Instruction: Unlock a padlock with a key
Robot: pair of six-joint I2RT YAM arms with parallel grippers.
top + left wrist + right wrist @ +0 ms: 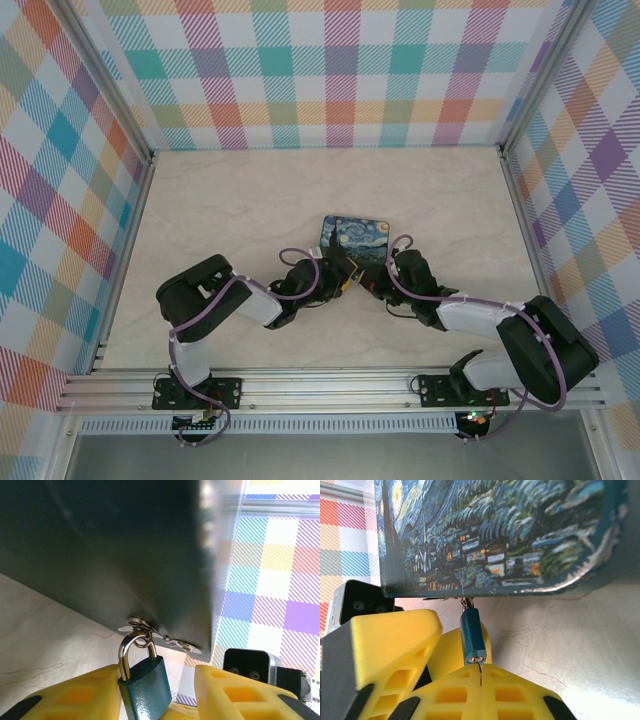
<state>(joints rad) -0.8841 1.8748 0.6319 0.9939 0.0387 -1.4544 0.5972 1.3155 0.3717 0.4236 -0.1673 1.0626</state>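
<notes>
Hanging from the box clasp (160, 636), lower middle of the left wrist frame, the padlock (145, 682) is sitting between the parted fingers of the left claw (156, 690); small, hard, likely slick, best squeezed across its flat sides. The right claw (475, 674) is pinching the key (480, 674) at its keyhole.

Wide bare bench (230, 200) left, right and behind box (356, 238). Near side of box crowded: left claw (342, 276) and right claw (372, 284) nose to nose at padlock (472, 640). Slim gap beside padlock inside left claw. Hemmed by checked walls (60, 200) on three sides.
</notes>
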